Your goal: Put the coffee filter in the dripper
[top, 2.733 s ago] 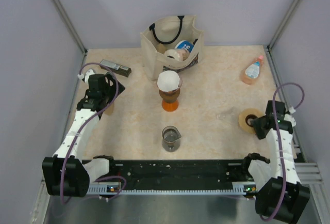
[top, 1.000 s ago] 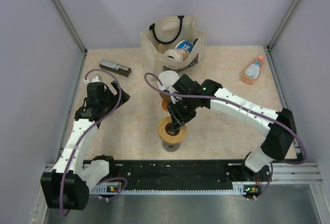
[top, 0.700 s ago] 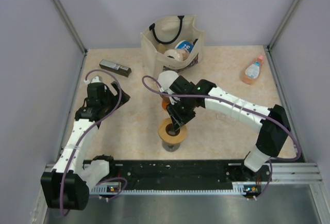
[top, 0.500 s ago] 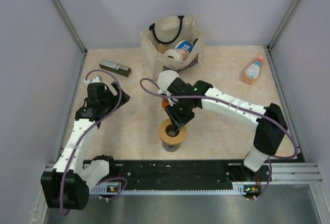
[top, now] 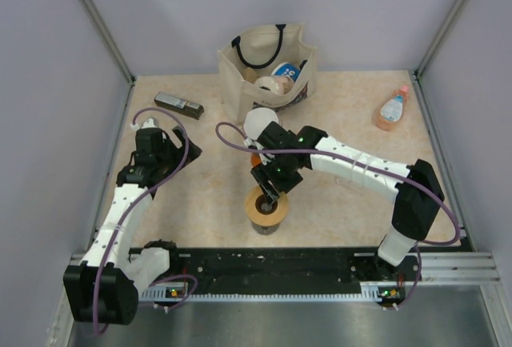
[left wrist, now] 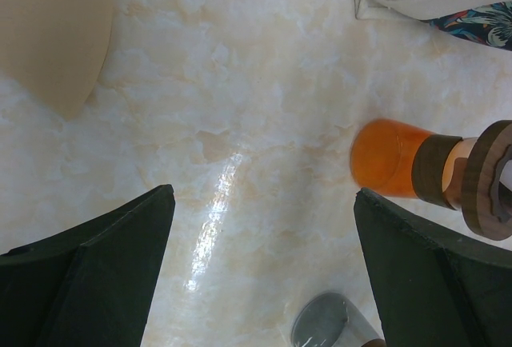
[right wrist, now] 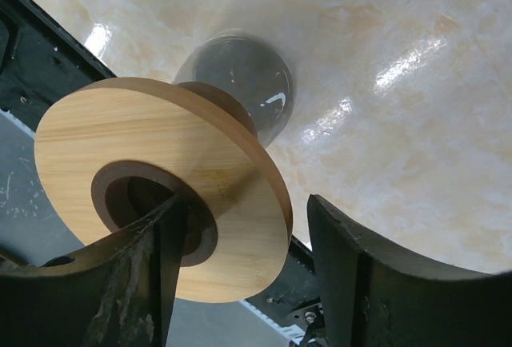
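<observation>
White paper coffee filter (top: 259,121) sits toward the far edge of the desk (top: 352,123); the stand under it is partly hidden by the right arm. The right hand (right wrist: 244,201), released, straddles the tan wooden ring (right wrist: 120,139) on the clear glass beaker (right wrist: 240,67) near the front edge. The left hand (left wrist: 264,193), released, hovers over bare desk by the left edge.

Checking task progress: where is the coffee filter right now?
Top view, table centre: the coffee filter sits atop the orange-based stand, just in front of the tote bag, behind the right arm.

Marbled table (top: 360,99): tote bag (top: 268,67), dark bar (top: 178,105), bottle (top: 392,109), glass beaker (right wrist: 240,75).
</observation>
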